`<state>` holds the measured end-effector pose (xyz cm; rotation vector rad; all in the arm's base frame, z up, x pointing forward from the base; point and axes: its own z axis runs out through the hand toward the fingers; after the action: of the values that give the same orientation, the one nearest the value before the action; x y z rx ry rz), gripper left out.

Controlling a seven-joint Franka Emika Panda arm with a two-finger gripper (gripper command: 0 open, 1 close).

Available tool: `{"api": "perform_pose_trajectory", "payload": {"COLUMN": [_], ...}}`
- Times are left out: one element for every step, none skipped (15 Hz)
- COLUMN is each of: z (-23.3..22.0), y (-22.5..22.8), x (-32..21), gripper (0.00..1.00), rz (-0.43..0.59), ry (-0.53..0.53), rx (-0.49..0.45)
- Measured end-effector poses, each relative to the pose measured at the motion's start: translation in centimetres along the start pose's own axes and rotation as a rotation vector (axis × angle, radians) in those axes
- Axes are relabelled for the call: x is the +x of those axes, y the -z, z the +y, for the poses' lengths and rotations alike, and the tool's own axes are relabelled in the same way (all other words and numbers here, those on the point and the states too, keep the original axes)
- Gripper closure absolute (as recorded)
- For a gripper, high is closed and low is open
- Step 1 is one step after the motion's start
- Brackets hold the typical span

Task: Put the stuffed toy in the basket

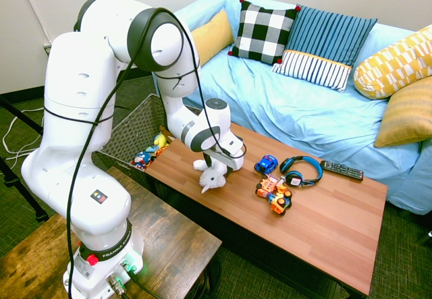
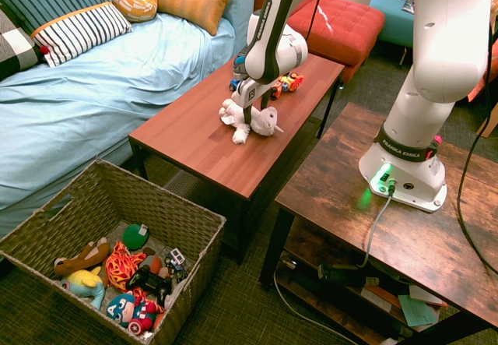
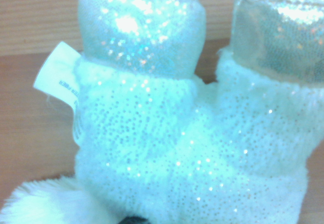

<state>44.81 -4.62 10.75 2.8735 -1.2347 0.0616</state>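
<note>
- A white stuffed toy (image 2: pixel 234 114) is lying on the brown tabletop (image 2: pixel 187 139), outside the basket (image 2: pixel 159 195), its middle partly disappearing behind the robot's hand (image 2: pixel 256 113).
- The hand is reaching down over the toy, its two fingers standing wide apart.
- In the wrist view, the plush is spilling past the frame, its shiny feet being cropped at the edge; a white tag (image 3: pixel 56 77) is showing print too blurred to read in full.
- The arm (image 2: pixel 447 41) is running out of the second exterior view at the top.
- In the first exterior view, the tabletop and arm are hiding much of the basket; the opposite camera is revealing a jumble of toys inside, including a black controller (image 2: pixel 150 282), several overlapping too closely to make out.
- Headphones (image 1: pixel 291 177) are lying beside an orange toy vehicle (image 1: pixel 274 195).
</note>
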Motion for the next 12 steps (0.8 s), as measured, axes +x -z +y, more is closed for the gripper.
{"api": "perform_pose_trajectory", "payload": {"z": [0.0,-0.1,-0.1,-0.2,-0.2,-0.1,-0.1,-0.1,-0.1,-0.1,-0.1,-0.1], "y": [-0.3,-0.7,-0.9,-1.0,-1.0,-1.0,-1.1,-1.3,-1.5,-1.6,-1.7,-1.7], "x": [0.0,-0.1,-0.1,-0.1,-0.1,0.0,0.0,0.1,0.1,0.2,0.2,0.4], "gripper": [1.00,1.00,1.00,1.00,1.00,1.00,1.00,1.00,1.00,1.00,1.00,1.00], "rz": [-0.002,-0.005,-0.008,-0.008,-0.008,-0.008,-0.010,-0.011,-0.012,-0.013,-0.013,-0.012], "ry": [0.004,0.003,0.001,-0.002,-0.006,-0.014,-0.018,-0.020,-0.021,-0.024,-0.028,-0.034], "rx": [-0.002,-0.004,-0.006,-0.005,-0.005,-0.004,-0.005,-0.007,-0.008,-0.008,-0.008,-0.006]}}
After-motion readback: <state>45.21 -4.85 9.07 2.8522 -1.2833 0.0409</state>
